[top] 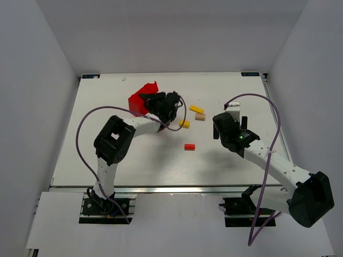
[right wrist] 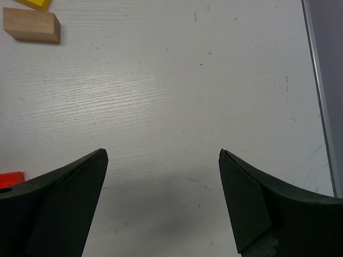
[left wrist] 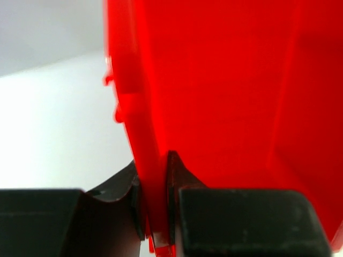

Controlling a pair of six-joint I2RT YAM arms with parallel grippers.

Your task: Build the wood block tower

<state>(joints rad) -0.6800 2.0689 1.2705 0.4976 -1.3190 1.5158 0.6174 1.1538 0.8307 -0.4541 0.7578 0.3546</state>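
No stacked tower shows; the small blocks lie apart on the white table [top: 134, 160]. One yellow block [top: 196, 109] and a plain wood block [top: 200, 116] lie side by side, with a second yellow block [top: 184, 124] and a red block [top: 189, 146] nearer. My left gripper [top: 154, 101] is shut on the wall of the red plastic bin [top: 140, 96]. In the left wrist view the bin wall [left wrist: 225, 96] is pinched between my fingers [left wrist: 174, 182]. My right gripper [right wrist: 163, 155] is open and empty over bare table, right of the blocks [top: 218, 124]. The wood block [right wrist: 31, 25] and red block [right wrist: 10, 179] show at its left.
The red bin is tipped up at the back left of the table. The table's right edge [right wrist: 321, 134] runs close beside my right gripper. White walls close in the table on three sides.
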